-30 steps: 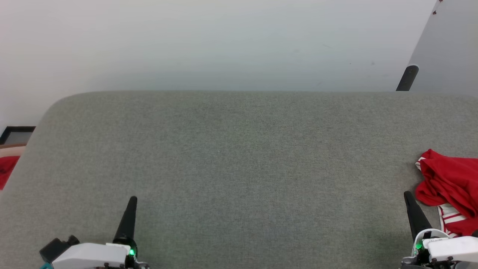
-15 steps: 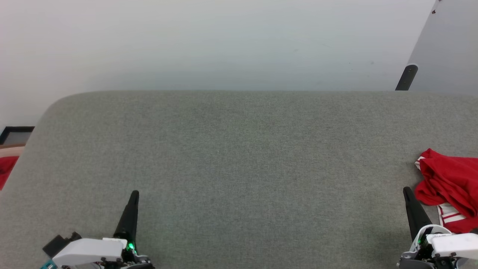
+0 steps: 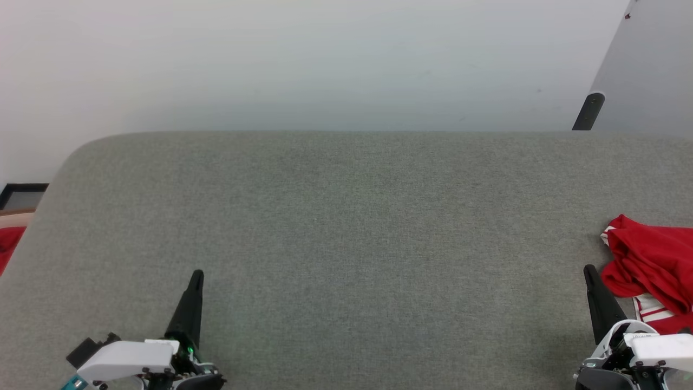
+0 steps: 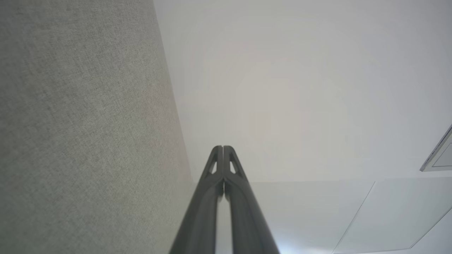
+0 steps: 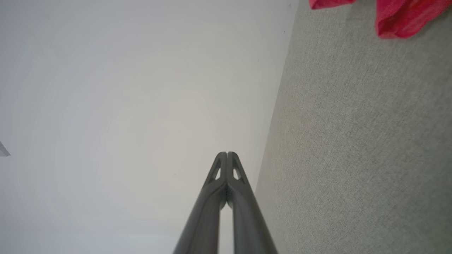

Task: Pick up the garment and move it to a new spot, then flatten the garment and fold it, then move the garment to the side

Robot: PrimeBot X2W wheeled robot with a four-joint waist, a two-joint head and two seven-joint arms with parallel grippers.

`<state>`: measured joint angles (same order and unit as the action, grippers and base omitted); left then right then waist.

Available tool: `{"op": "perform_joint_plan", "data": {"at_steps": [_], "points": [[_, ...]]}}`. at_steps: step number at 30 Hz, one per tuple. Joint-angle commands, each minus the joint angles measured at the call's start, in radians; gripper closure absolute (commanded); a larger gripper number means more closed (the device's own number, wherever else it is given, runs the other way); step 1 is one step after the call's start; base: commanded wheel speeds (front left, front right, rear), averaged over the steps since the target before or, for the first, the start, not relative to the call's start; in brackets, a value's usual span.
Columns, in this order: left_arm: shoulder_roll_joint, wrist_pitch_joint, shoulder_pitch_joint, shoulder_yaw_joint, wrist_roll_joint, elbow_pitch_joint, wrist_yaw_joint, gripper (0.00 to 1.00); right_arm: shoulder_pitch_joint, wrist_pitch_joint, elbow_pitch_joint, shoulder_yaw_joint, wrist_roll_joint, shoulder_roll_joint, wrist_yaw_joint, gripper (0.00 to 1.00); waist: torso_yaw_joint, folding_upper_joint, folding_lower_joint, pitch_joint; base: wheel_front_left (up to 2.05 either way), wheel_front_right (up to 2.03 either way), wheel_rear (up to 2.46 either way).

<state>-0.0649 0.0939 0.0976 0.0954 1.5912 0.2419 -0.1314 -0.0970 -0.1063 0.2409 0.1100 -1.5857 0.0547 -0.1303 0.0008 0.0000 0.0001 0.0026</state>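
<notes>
The garment [image 3: 652, 265] is a crumpled red heap with white striped trim at the far right edge of the grey fabric surface [image 3: 346, 227]; its red folds [image 5: 402, 16] also show in the right wrist view's top right corner. My right gripper [image 3: 587, 269] is shut and empty, its tip just left of the heap and apart from it. In the right wrist view the right gripper [image 5: 227, 153] has its fingers pressed together. My left gripper [image 3: 197, 273] is shut and empty at the lower left, over bare fabric; the left wrist view shows the left gripper [image 4: 223, 146] shut too.
A white wall [image 3: 325, 59] rises behind the surface. A dark leg [image 3: 589, 111] and a pale panel stand at the back right. Beyond the surface's left edge lie a black frame [image 3: 21, 194] and a red patch [image 3: 8, 246].
Both grippers have slid a little forward, up the head view. The garment lies as before.
</notes>
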Motion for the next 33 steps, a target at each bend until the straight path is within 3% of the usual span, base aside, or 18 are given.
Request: {"op": "perform_joint_plan", "data": {"at_steps": [1,33], "points": [[0.003,0.005,0.012,0.003,0.021,0.003,0.002,1.00,-0.016,-0.006,0.003,0.003,-0.014,-0.003,-0.001,1.00,0.000,0.0000,-0.0001,0.000,0.00,0.00,0.00],[0.008,0.016,0.017,0.010,0.030,0.004,0.002,1.00,-0.014,-0.009,0.005,0.004,-0.029,-0.006,-0.001,1.00,-0.001,0.0000,-0.0001,0.001,0.00,0.00,0.00]]}}
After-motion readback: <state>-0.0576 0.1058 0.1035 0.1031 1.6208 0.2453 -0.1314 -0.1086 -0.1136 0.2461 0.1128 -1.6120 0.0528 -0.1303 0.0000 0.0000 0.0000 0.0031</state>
